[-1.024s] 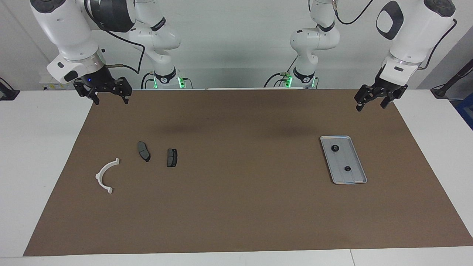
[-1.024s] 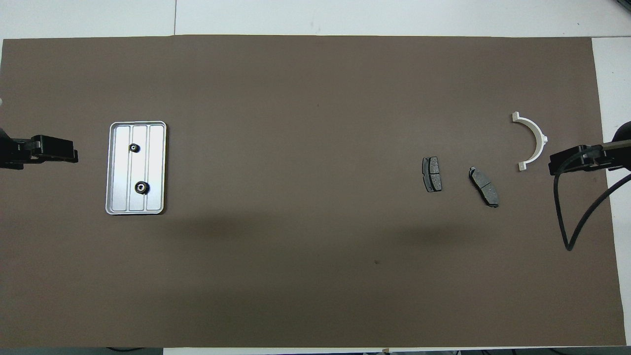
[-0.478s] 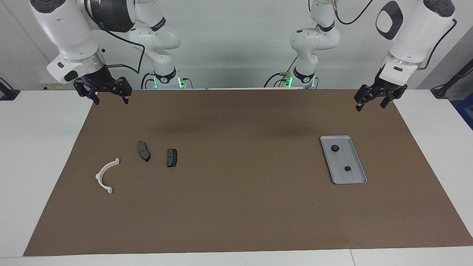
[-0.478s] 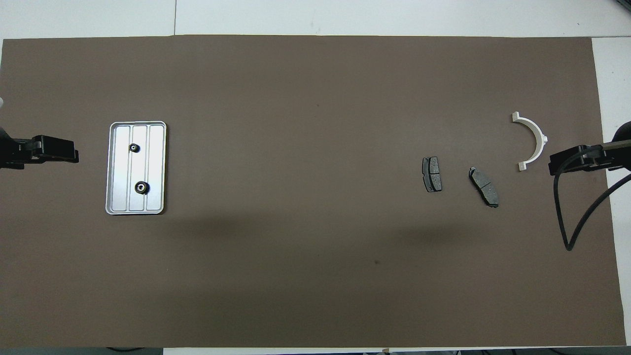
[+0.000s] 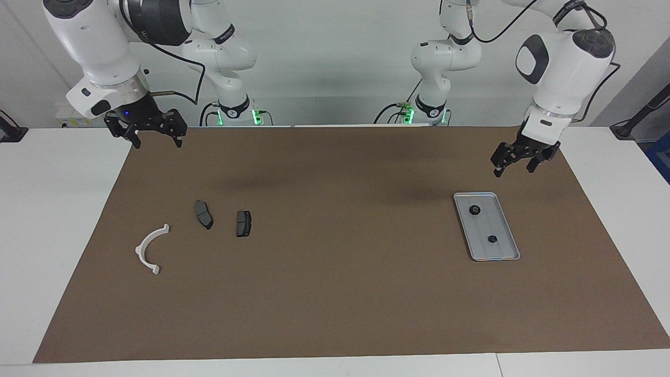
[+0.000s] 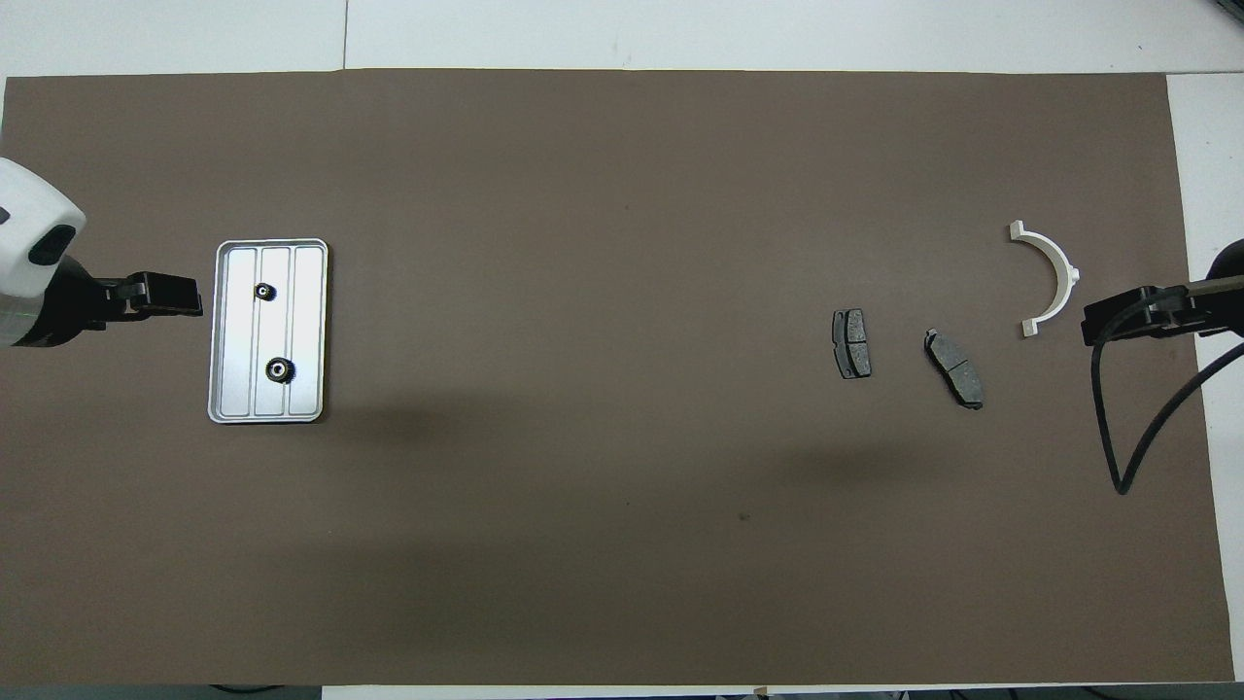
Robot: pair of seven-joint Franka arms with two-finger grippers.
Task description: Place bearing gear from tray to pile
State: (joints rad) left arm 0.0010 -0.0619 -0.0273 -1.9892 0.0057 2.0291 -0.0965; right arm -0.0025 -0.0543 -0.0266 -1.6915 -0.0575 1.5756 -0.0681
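Observation:
The silver-grey tray (image 5: 503, 253) lies on the brown mat toward the left arm's end and also shows in the overhead view (image 6: 220, 394). Two small black bearing gears sit in it, one (image 5: 474, 210) (image 6: 263, 291) and another (image 5: 492, 239) (image 6: 280, 368). The pile lies toward the right arm's end: a white half-ring bracket (image 5: 140, 249) (image 6: 1066, 272) and two dark pads (image 5: 203, 214) (image 5: 243, 223). My left gripper (image 5: 514, 168) (image 6: 185, 297) is open and empty, raised over the mat just beside the tray. My right gripper (image 5: 157, 140) (image 6: 1098, 326) is open and empty and waits over the mat's edge.
The brown mat (image 5: 335, 293) covers most of the white table. A black cable (image 6: 1127, 457) hangs from the right arm over the mat's end. The two pads also show in the overhead view (image 6: 851, 343) (image 6: 954, 367).
My left gripper has come down and moved in toward the tray. The right arm, the gears and the pile have not moved.

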